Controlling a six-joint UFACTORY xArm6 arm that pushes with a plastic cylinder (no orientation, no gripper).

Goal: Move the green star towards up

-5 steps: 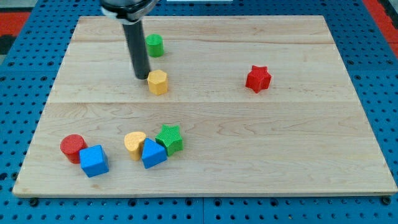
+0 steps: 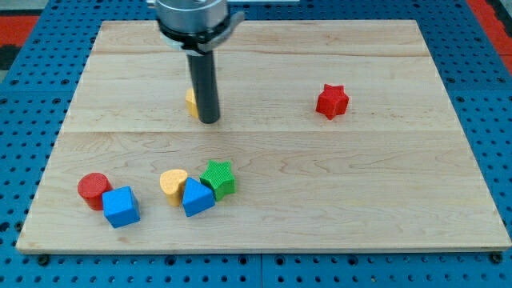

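The green star [image 2: 218, 178] lies at the lower middle-left of the wooden board [image 2: 360, 176], touching a blue block [image 2: 197, 198] at its lower left. My tip [image 2: 210, 121] is above the star, well apart from it, near the board's upper left-middle. The rod covers most of a yellow block [image 2: 191, 102], of which only a sliver shows at the rod's left.
A yellow heart [image 2: 173, 186] sits left of the blue block. A red cylinder [image 2: 94, 190] and a blue cube [image 2: 121, 206] lie at the lower left. A red star [image 2: 332, 102] lies at the right. The green cylinder seen earlier is hidden behind the rod.
My tip has moved right and slightly down, from the yellow block's left to in front of it. The rod now hides the green cylinder and most of the yellow block. The yellow block has shifted slightly left; the other visible blocks have not moved.
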